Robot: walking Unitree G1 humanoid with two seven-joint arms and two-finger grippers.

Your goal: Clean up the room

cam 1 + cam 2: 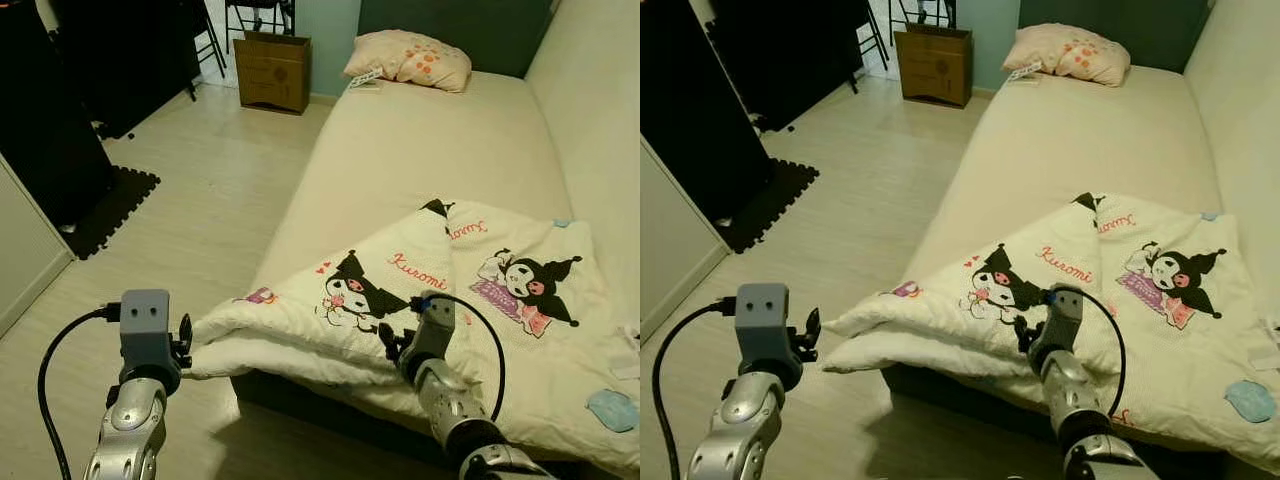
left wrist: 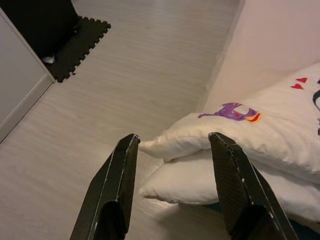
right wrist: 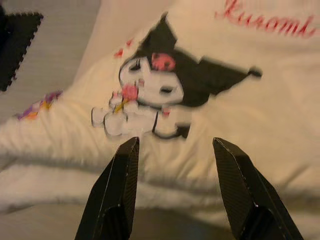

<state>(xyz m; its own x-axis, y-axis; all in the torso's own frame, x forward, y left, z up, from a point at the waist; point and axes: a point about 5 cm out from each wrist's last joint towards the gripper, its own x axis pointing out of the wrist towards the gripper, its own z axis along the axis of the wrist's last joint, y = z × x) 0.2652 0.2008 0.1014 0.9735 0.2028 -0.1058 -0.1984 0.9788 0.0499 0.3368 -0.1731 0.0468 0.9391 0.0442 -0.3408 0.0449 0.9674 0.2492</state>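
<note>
**Blanket corner between left fingers, right gripper over the fold**

While both grippers sit at the near edge of the bed (image 1: 400, 140), the blanket (image 1: 470, 290) lies folded across the bed's near end, long axis left to right, with its left corner overhanging toward the floor (image 1: 200, 200).

- Left gripper (image 1: 184, 342): fingers spread, empty. The corner points straight at the gap between them, just right of the tips. Left arm is nearer that corner.
- Right gripper (image 3: 175, 150): fingers spread, empty, hovering over the folded edge by the cartoon print, near the blanket's middle.
- Judgement: next move is closing on the edge at both points, then pulling it flat.
- Room: open floor to the left; bare mattress beyond up to the pillow (image 1: 410, 58). Box (image 1: 272, 70) well apart, far left.
</note>
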